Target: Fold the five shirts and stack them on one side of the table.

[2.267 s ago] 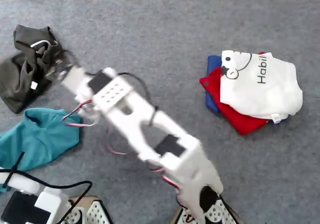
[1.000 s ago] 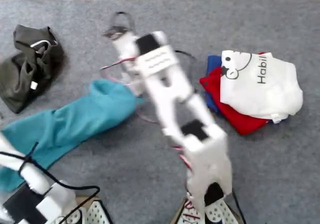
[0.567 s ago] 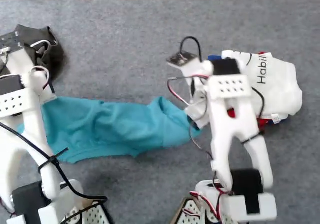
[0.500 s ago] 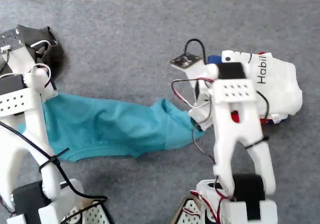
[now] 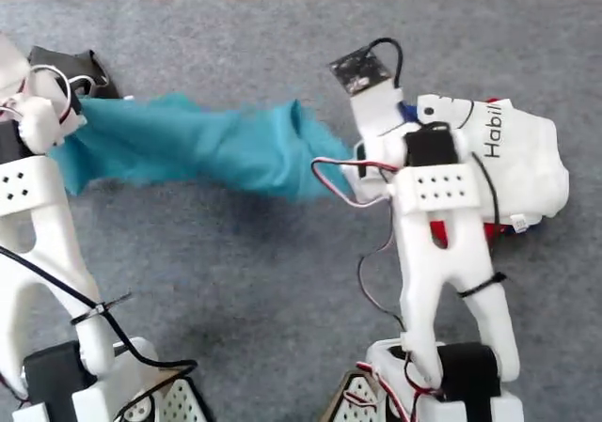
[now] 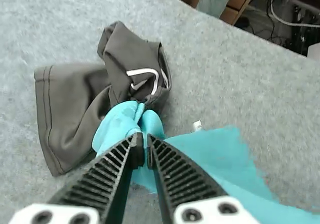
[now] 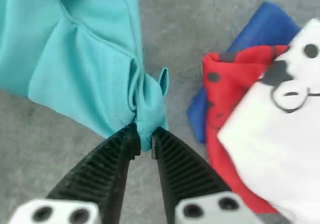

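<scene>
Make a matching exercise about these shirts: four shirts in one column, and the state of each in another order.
1 teal shirt
2 dark shirt
3 white shirt
4 blue shirt

A top of the folded stack
B lying crumpled, not folded
C bottom of the folded stack
D gripped at both ends, stretched out

Pairs: 1-D, 2-B, 3-A, 4-C

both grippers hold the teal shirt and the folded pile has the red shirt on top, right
No: the white printed shirt tops the pile, with the red shirt beneath, as the high view shows. The left gripper and right gripper do hold the teal shirt.
</scene>
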{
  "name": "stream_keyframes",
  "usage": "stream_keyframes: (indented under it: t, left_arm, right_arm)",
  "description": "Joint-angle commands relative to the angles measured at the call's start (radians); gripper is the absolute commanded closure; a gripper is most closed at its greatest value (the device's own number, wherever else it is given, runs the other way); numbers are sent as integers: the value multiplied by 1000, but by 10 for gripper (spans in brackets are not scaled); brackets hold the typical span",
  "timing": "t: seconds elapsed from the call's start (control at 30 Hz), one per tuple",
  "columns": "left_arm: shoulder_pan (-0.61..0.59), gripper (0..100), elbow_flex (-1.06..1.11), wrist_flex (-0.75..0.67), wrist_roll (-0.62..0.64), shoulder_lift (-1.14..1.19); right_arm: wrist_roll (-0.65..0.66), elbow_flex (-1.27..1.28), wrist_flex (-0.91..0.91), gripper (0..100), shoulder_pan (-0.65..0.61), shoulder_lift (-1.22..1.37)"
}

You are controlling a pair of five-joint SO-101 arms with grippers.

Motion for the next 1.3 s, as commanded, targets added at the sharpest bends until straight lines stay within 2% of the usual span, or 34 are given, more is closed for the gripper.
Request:
stream_keyframes:
  t: [0.0, 0.07, 0.17, 0.3, 0.5, 0.6, 0.7, 0.77, 0.87, 0.9, 0.97, 1.03, 1.1, 1.17, 1.27]
  left_arm:
    - [5, 970, 94, 2, -2, -11]
    - [1, 970, 179, 2, -6, -11]
    - [-1, 970, 288, 9, -83, -20]
    - [-4, 970, 395, 68, -215, -21]
    - [-56, 971, 529, 247, -606, -21]
    - [-140, 971, 559, 272, -799, -21]
    - [-217, 969, 545, 273, -905, -21]
    - [-255, 928, 512, 276, -928, -21]
    - [-292, 762, 424, 379, -950, -21]
    - [-289, 715, 386, 443, -1014, -21]
    - [-285, 716, 305, 545, -1155, -21]
    - [-268, 722, 217, 588, -1160, -21]
    - [-252, 721, 127, 595, -1105, -21]
    - [-194, 721, 28, 598, -988, -20]
    - [-19, 721, -67, 598, -713, -12]
  right_arm:
    - [-5, 45, -9, 984, -25, 56]
    - [-2, 48, 32, 984, -21, 91]
    - [5, 24, 141, 984, -21, 111]
    - [107, 15, 239, 984, -21, 111]
    - [206, 18, 313, 984, -21, 116]
    - [253, 18, 319, 984, -21, 119]
    - [285, 21, 319, 984, -20, 119]
    - [296, 44, 311, 984, -20, 119]
    - [310, 105, 259, 984, -20, 119]
    - [310, 130, 226, 984, -15, 119]
    - [310, 174, 167, 984, -11, 119]
    - [310, 202, 127, 984, -9, 119]
    - [310, 220, 107, 984, -9, 119]
    - [307, 223, 97, 984, -9, 119]
    - [253, 225, 52, 984, 21, 119]
